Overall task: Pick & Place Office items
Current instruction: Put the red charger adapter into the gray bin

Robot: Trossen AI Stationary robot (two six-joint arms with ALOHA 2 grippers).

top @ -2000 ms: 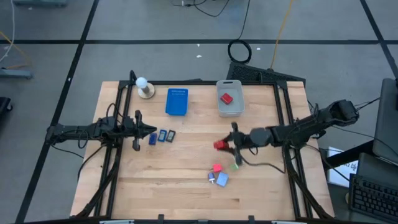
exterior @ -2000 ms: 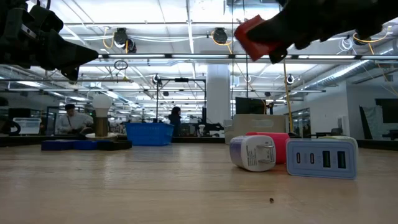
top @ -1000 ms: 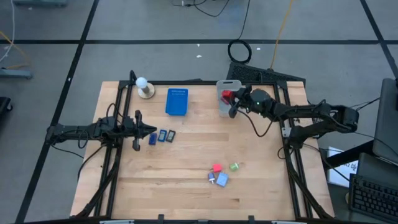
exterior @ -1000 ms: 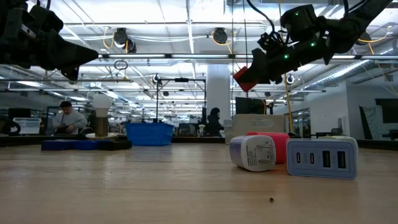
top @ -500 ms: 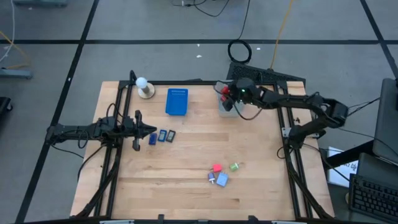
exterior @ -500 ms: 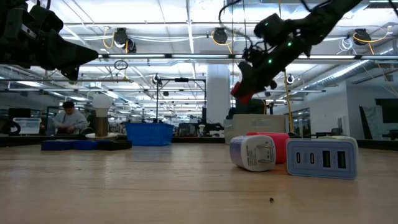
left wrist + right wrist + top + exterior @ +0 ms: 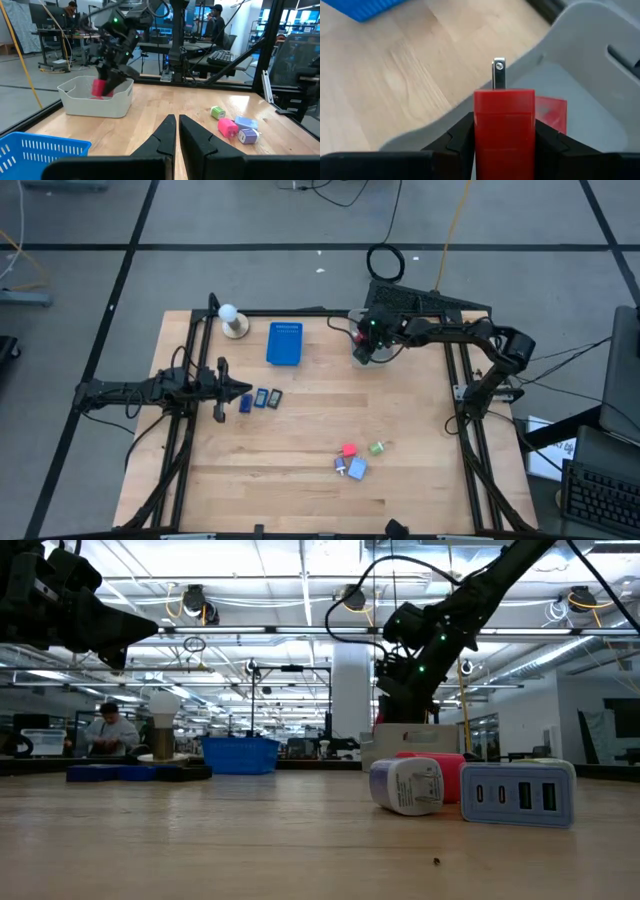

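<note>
Moved from mid-desk to the far edge: right hand [image 7: 367,340], now low over the grey bin [image 7: 357,356], clamped on a red block [image 7: 504,132]. Second red block [image 7: 551,114] already inside the bin. Left hand [image 7: 247,389] fully closed, empty, near the desk's left side beside two dark-blue rectangles [image 7: 260,398] and a black one. Pink, green and light-blue pieces [image 7: 353,460] near the front edge; desk centre bare.

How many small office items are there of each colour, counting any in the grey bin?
Red blocks: 2, one in the right claw, one in the grey bin
Dark-blue rectangles: 2
Black rectangle: 1
Pink charger: 1
Green piece: 1
Light-blue charger: 1
White charger: 1
Total: 9
</note>
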